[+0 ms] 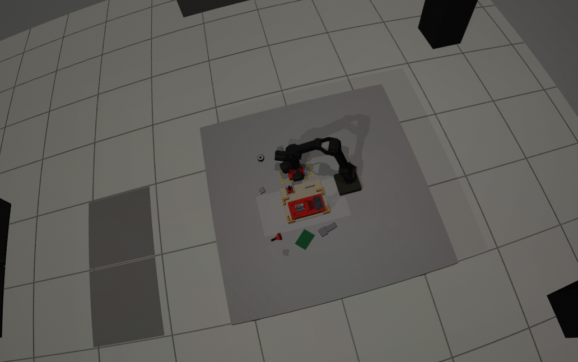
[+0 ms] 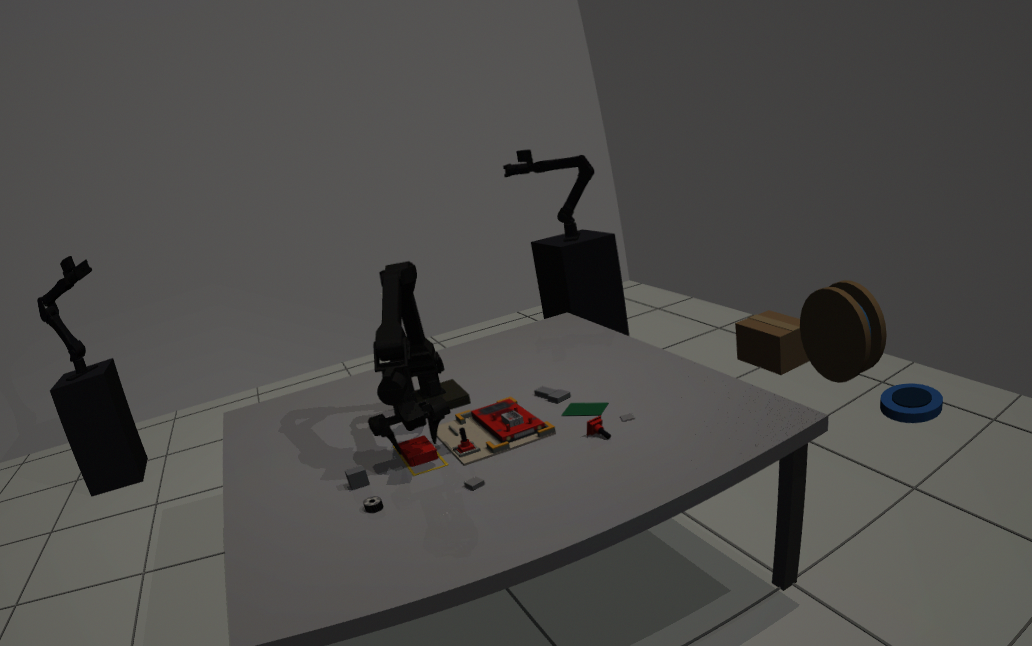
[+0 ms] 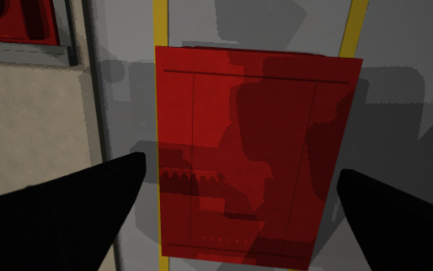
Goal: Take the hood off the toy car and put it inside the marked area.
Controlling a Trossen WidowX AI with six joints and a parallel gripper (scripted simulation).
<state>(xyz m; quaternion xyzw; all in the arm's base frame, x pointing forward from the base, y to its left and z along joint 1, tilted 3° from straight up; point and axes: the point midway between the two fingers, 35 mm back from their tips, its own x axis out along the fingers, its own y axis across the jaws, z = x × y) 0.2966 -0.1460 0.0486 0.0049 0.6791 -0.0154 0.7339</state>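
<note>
The red hood [image 1: 290, 173] [image 2: 418, 454] [image 3: 189, 126] lies flat, top up, at the yellow outline of the marked area [image 1: 281, 177] [image 2: 431, 470] [image 3: 160, 21]. In the wrist view it covers parts of both side lines; whether its edges are fully inside cannot be told. My gripper [image 2: 416, 446] [image 3: 240, 170] is open, low around the hood, with one finger beside each long side. In the wrist view a gap shows between each fingertip and the hood. The red toy car [image 1: 306, 213] [image 2: 530, 417] sits hoodless on the beige board, its grey engine block showing.
The beige board [image 1: 300, 184] [image 3: 42, 118] is close beside the marked area and carries a small red-based lever [image 1: 289, 189] [image 2: 463, 444]. A grey cube [image 2: 356, 478] and a wheel [image 1: 260, 157] [image 2: 372, 504] lie on the outline's other side. A green plate [image 1: 304, 239] [image 2: 584, 409] lies past the car.
</note>
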